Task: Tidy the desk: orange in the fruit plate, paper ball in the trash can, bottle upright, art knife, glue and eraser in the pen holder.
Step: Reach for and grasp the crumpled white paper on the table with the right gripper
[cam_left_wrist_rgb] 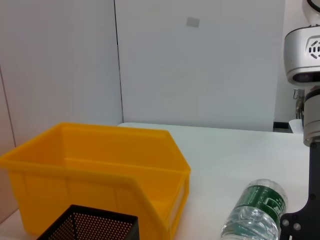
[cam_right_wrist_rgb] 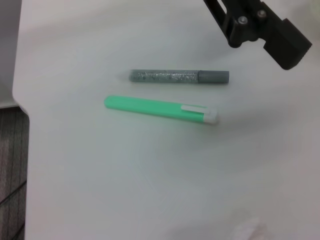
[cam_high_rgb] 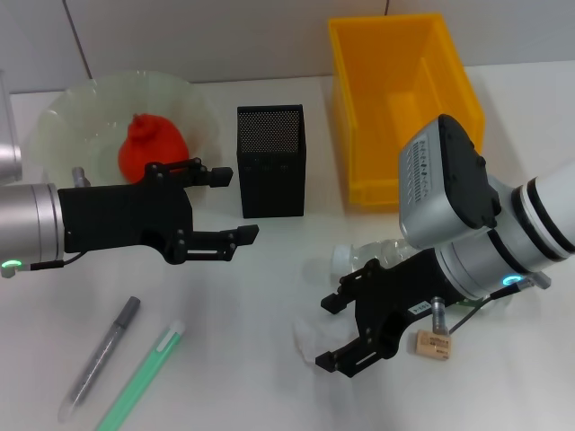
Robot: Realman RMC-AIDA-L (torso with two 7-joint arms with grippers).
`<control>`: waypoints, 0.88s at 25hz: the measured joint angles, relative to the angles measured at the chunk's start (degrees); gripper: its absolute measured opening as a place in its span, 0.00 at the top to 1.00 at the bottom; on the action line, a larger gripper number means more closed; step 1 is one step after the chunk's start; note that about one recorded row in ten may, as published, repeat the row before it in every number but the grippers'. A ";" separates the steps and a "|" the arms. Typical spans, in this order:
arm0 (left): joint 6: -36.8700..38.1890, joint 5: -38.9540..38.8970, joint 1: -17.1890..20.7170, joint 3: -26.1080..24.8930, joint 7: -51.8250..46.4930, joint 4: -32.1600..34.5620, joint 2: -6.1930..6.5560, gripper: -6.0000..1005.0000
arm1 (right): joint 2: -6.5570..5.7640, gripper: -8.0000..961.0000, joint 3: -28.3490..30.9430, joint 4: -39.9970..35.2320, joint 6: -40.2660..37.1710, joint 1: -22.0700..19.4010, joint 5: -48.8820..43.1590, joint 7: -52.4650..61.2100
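The orange (cam_high_rgb: pixel 148 151) lies in the pale-green fruit plate (cam_high_rgb: pixel 72 112) at the back left. My left gripper (cam_high_rgb: pixel 231 206) hovers open between the plate and the black mesh pen holder (cam_high_rgb: pixel 270 162), holding nothing. My right gripper (cam_high_rgb: pixel 341 329) is open low over the desk (cam_high_rgb: pixel 243 359), with the white paper ball (cam_high_rgb: pixel 311 338) just off its fingertips. The bottle (cam_high_rgb: pixel 373 256) lies on its side, partly hidden by the right arm; the bottle (cam_left_wrist_rgb: pixel 255 212) also shows in the left wrist view. The tan eraser (cam_high_rgb: pixel 434 345) lies beside the right wrist. The grey glue stick (cam_right_wrist_rgb: pixel 180 76) and green art knife (cam_right_wrist_rgb: pixel 160 108) lie side by side.
The yellow trash can (cam_high_rgb: pixel 404 90) stands at the back right, beside the pen holder (cam_left_wrist_rgb: pixel 90 227). Glue stick (cam_high_rgb: pixel 103 355) and art knife (cam_high_rgb: pixel 144 377) lie near the desk's front left edge. A wall rises behind the desk.
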 joint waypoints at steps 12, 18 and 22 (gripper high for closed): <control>-0.07 0.00 0.26 0.13 0.02 0.07 -0.04 0.17 | -0.04 0.28 -0.03 0.22 0.26 -0.43 0.00 0.66; -0.06 0.00 0.42 0.21 0.68 -0.12 -0.08 0.17 | -0.09 0.28 0.03 0.96 0.44 -0.71 0.00 0.66; -0.02 0.00 0.44 0.40 0.72 -0.18 -0.10 0.17 | -0.09 0.28 0.43 1.19 0.52 -0.73 0.00 0.66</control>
